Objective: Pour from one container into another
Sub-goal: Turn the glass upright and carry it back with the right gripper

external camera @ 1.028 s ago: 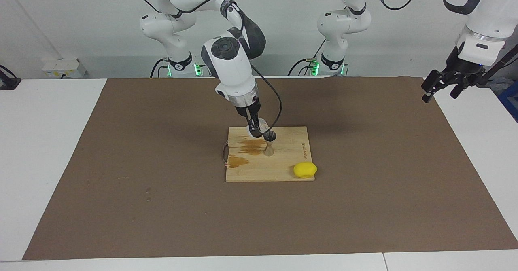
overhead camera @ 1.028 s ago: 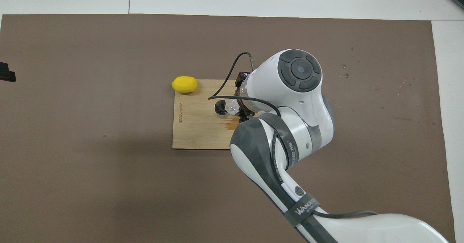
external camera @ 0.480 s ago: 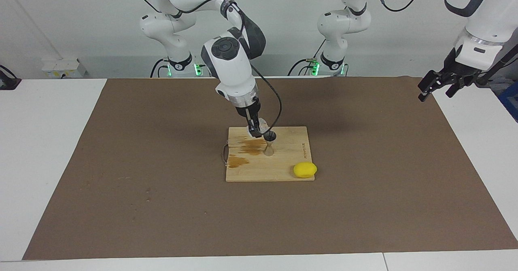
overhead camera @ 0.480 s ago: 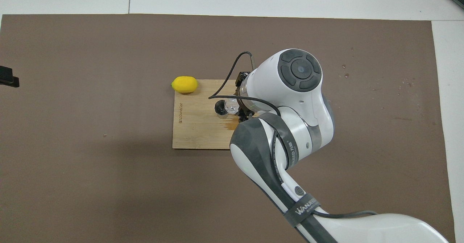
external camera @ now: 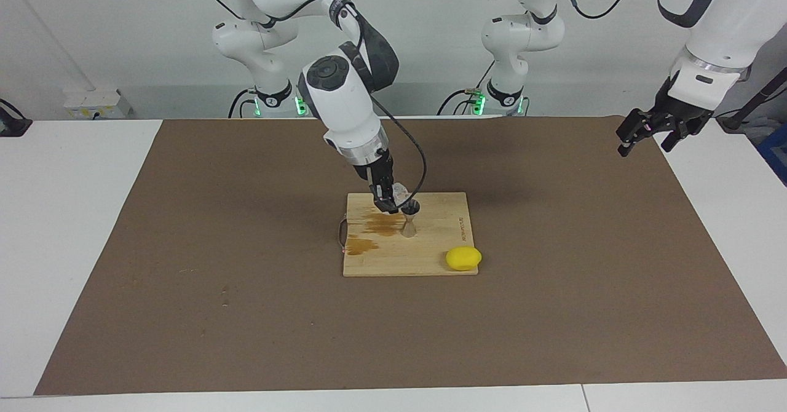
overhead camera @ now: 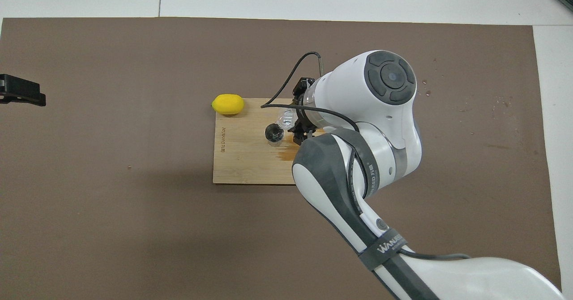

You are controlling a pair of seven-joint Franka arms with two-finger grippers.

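The right tool is gripping the glass tumbler, tilting it over the jigger on the cutting board. Pouring seems underway or ending; brown spill is staining the board. The left tool is waiting, released, over the desk's edge.

The right gripper has drawn the tumbler seemingly back from the jigger; the left gripper drifted inward.
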